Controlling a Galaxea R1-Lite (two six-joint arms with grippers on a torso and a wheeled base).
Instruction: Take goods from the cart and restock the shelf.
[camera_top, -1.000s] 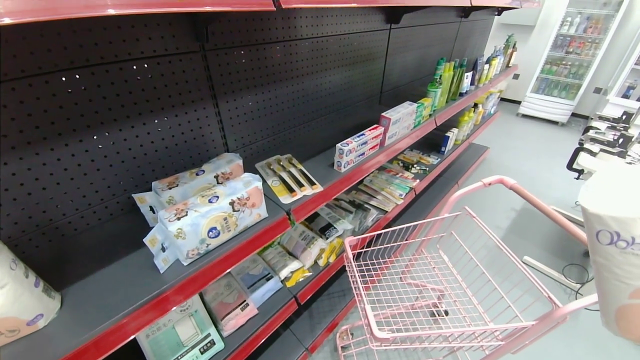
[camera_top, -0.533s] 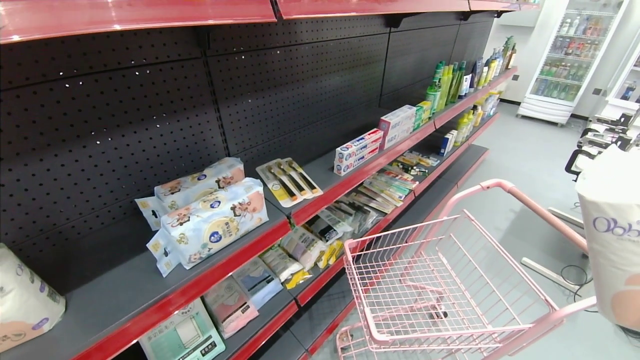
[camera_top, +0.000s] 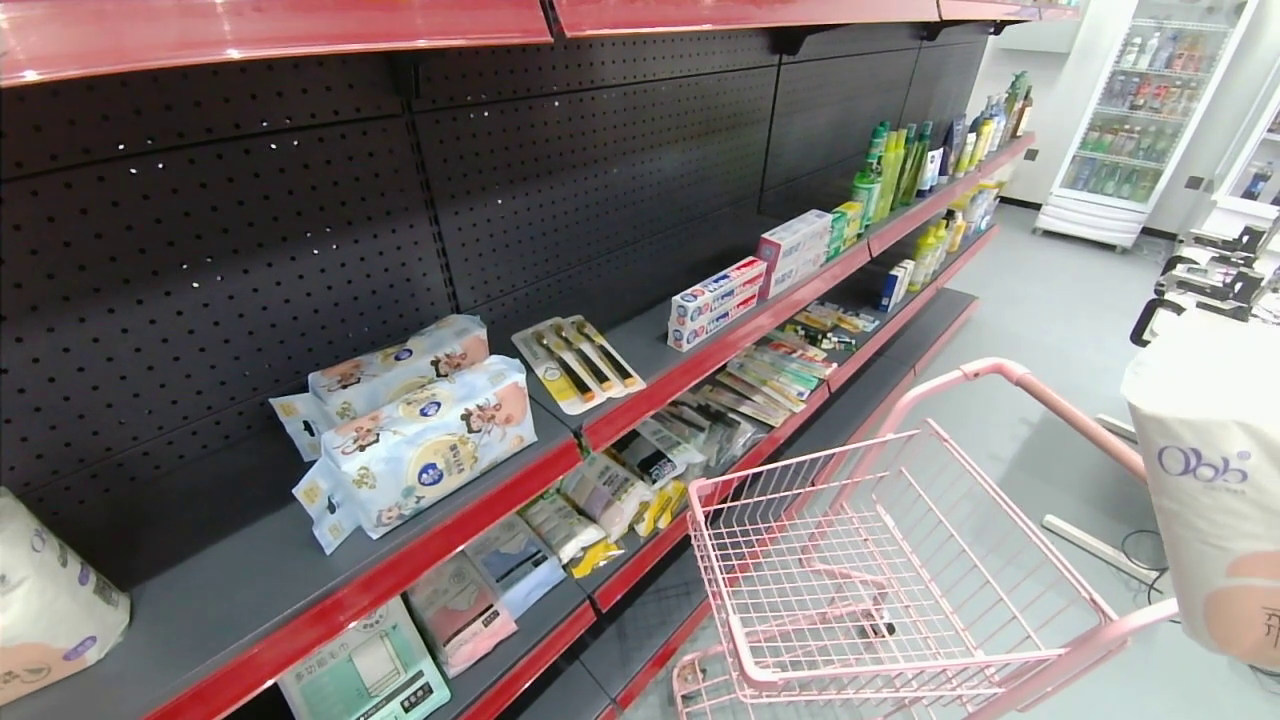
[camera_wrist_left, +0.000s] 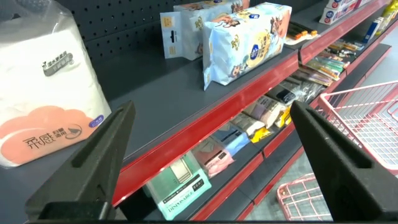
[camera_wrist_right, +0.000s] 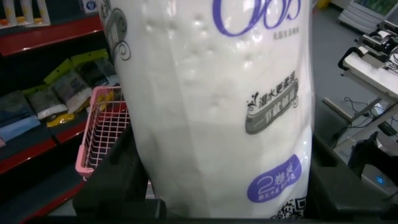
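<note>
- Shop aisle, grey floor (camera_top: 1050, 290), with a long shelf (camera_top: 400, 565) down the left side: red front lips, black pegboard back.
- Far left on the middle deck sits a white roll pack (camera_top: 50, 590). It has a peach patch and some small dark print, too small to read from the head camera.
- The left claw (camera_wrist_left: 208, 165) hangs in front of that deck, near the white pack, with its fingers spread wide and nothing between them.
- Next over is a bare grey stretch of deck (camera_top: 220, 580), which is decent open room.
- Then two wipe packs (camera_top: 420, 440) with cartoon art and round blue badges, the front one sitting close to the red lip.
- After those come toothbrush cards (camera_top: 580, 355) lying flat, stacked toothpaste boxes (camera_top: 715, 295), and green and yellow bottles (camera_top: 895, 165) farther down.
- The deck below is crowded with small packets (camera_top: 600, 490) right up to its edge.
- The pink wire cart (camera_top: 810, 455) stands just beside the lower decks, and you can see floor through the mesh.
- Glass-door fridge (camera_top: 1130, 110) at the back right.
- Far right, the right claw (camera_wrist_right: 227, 190) is clamped on the pack of paper rolls (camera_top: 1210, 480).
- That pack is upright in the air beyond the cart's handle, well apart from the shelf. It has big purple lettering up top and a purple badge lower down.
</note>
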